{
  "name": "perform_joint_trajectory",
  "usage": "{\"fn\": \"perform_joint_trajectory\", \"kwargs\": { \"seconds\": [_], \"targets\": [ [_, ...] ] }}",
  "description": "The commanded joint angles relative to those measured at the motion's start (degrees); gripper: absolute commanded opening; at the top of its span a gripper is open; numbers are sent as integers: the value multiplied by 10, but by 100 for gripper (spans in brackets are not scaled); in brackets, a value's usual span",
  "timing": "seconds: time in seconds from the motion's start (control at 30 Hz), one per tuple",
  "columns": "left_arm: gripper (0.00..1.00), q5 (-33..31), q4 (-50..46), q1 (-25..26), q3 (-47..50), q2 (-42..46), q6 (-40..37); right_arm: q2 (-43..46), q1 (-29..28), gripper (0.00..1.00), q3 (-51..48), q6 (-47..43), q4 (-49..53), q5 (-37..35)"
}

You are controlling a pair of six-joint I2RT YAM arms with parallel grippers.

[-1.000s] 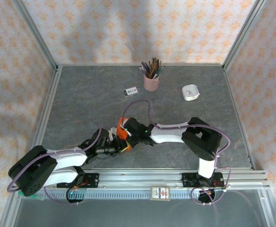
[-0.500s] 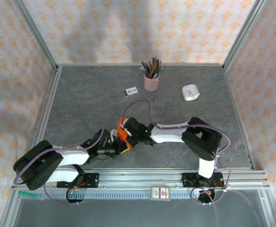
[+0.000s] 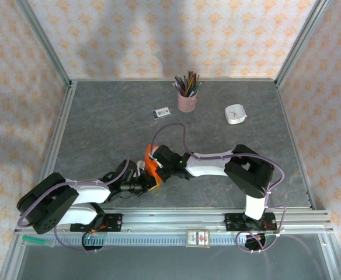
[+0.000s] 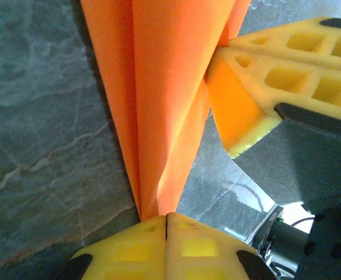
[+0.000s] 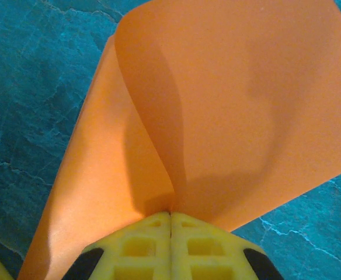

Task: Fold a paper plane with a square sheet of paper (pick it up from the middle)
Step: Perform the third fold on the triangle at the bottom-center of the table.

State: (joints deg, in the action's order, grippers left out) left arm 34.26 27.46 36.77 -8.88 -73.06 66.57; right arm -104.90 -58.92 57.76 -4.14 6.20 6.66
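Note:
The bright-orange paper point(image 3: 151, 165) is held between both arms near the table's front middle, folded into layered flaps. In the left wrist view the orange paper point(image 4: 164, 99) narrows down to a point pinched in my left gripper point(image 4: 166, 220), whose yellow fingers are pressed together on it. The right arm's yellow fingers point(image 4: 264, 81) grip the paper from the right there. In the right wrist view the orange paper point(image 5: 217, 105) fans out in curved flaps from my right gripper point(image 5: 170, 214), shut on it. From above, the left gripper point(image 3: 149, 184) and right gripper point(image 3: 155, 167) meet at the paper.
A pink pencil cup point(image 3: 187, 99) stands at the back middle. A small white card with dark print point(image 3: 161, 112) lies to its left. A small white dish point(image 3: 235, 114) sits at the back right. Metal frame rails border the grey table point(image 3: 100, 128).
The left gripper has sunk slightly toward the table over the last second. The right arm and the paper have barely moved.

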Motion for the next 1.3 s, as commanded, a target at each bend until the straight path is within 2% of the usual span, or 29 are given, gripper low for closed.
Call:
{"fn": "perform_joint_trajectory", "kwargs": {
  "seconds": [0.0, 0.13, 0.43, 0.63, 0.83, 1.27],
  "targets": [
    [2, 4, -30, 4, -10, 30, -8, -23, 7, 0, -15, 3, 40, -17],
    [3, 6, -24, 4, -14, 40, -5, -21, 8, 0, -17, 2, 40, -20],
    [2, 20, 9, 4, 0, -24, -11, -23, 8, 0, -16, 2, 43, -19],
    [4, 13, -42, 2, -24, 26, -26, -18, 8, 0, -20, 3, 43, -17],
    [4, 19, -58, -39, -35, 41, -40, -15, 7, 0, -25, 3, 37, -15],
    [3, 21, -78, -72, -73, -39, -108, -16, 7, 0, -31, 5, 32, -17]
  ]
}}
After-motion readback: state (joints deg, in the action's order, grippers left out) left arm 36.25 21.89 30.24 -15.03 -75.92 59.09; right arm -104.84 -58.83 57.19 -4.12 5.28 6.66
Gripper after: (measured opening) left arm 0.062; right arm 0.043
